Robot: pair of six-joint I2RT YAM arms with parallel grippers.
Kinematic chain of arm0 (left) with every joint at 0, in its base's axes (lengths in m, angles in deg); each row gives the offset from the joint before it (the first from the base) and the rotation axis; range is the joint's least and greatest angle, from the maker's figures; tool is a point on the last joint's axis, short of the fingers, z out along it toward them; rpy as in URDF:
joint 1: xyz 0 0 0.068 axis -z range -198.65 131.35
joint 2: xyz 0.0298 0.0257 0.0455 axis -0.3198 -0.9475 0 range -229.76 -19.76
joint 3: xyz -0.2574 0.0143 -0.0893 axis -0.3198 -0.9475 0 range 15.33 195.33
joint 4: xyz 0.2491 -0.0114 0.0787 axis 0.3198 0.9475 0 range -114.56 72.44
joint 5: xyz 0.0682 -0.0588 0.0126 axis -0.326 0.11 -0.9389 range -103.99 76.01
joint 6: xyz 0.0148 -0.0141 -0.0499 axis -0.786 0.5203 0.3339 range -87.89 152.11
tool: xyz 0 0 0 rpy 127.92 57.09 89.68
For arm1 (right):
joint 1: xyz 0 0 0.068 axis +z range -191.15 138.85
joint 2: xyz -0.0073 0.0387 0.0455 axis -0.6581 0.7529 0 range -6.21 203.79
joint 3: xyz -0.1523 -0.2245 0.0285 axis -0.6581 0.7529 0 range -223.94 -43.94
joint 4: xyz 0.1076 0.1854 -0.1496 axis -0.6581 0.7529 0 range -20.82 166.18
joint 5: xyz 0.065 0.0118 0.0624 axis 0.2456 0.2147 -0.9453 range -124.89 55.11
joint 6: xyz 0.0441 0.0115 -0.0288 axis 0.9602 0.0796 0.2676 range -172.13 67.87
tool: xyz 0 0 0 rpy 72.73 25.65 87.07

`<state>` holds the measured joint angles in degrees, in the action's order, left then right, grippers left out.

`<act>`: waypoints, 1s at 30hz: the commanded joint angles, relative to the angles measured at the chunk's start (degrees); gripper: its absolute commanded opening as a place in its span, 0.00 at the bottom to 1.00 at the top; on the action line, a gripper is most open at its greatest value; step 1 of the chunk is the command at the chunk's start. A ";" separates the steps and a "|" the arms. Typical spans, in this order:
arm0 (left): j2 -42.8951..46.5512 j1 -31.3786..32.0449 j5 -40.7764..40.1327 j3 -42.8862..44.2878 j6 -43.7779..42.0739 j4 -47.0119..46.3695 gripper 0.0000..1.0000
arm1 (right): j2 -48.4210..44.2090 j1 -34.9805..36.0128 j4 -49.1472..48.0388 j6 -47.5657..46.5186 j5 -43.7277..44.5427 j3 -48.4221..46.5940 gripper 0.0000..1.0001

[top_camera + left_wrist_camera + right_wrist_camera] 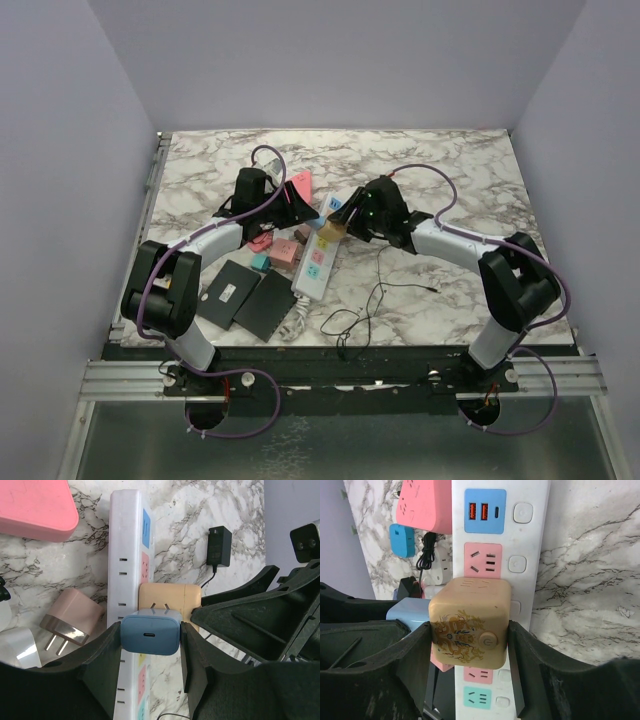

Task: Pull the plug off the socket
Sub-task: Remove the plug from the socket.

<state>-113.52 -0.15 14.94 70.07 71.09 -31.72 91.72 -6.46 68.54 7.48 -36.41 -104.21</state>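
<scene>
The white power strip lies mid-table, with blue, pink and green outlets. A beige cube plug with a dragon print and a power button sits on the strip's middle. My right gripper is shut on its two sides. In the left wrist view the strip shows from its side. My left gripper is shut on a blue plug with a USB-C port, right beside the beige cube. The blue plug's metal prongs show, pointing at the cube. Both grippers meet over the strip.
A pink power block, a pink plug and a white plug lie left of the strip. A black adapter lies on its other side. Two flat black pads and a thin black cable lie near the front edge.
</scene>
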 commanded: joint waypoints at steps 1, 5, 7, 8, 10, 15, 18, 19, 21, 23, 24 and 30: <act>1.73 0.86 1.23 -0.78 -1.79 1.01 0.00 | -1.51 0.88 2.12 -3.88 4.15 -0.86 0.04; 2.15 0.83 1.25 -0.77 -2.68 0.45 0.00 | -1.43 1.14 3.75 -6.25 6.02 -1.82 0.00; 2.06 0.86 1.67 -0.98 -2.54 -0.37 0.00 | -1.45 1.14 4.40 -7.03 6.93 -2.26 0.00; 1.95 0.88 2.00 -1.15 -2.32 -0.89 0.00 | -1.41 1.15 4.73 -7.27 7.25 -2.53 0.00; 1.83 0.85 2.54 -1.52 -1.73 -2.07 0.00 | -1.49 1.16 5.45 -7.60 8.08 -2.95 0.00; 2.27 0.90 3.35 -2.41 -1.10 -4.65 0.00 | -1.72 1.41 6.24 -8.01 10.31 -2.87 0.00; 2.94 1.45 2.39 -2.55 -2.02 -4.87 0.00 | -1.31 1.67 7.41 -8.09 11.55 -3.25 0.00; 3.18 1.71 2.05 -2.68 -2.32 -4.90 0.00 | -1.19 1.72 7.49 -8.05 11.77 -3.27 0.00; 3.55 1.97 1.96 -2.78 -2.55 -5.17 0.00 | -1.04 1.76 7.29 -7.71 11.73 -3.28 0.00; 3.45 1.94 2.57 -3.00 -1.73 -6.31 0.00 | -0.82 1.78 6.80 -7.06 11.43 -2.90 0.00; 3.18 1.74 2.88 -3.08 -1.19 -6.67 0.00 | -0.74 1.78 6.64 -6.72 11.31 -2.66 0.00; -0.79 -1.08 7.95 -3.29 4.26 -9.22 0.00 | -0.85 1.73 5.99 -4.73 10.92 -0.95 0.00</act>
<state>-112.91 -0.15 15.64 67.19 72.67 -35.67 91.18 -4.71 72.73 3.52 -30.42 -106.22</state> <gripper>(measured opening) 0.481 0.582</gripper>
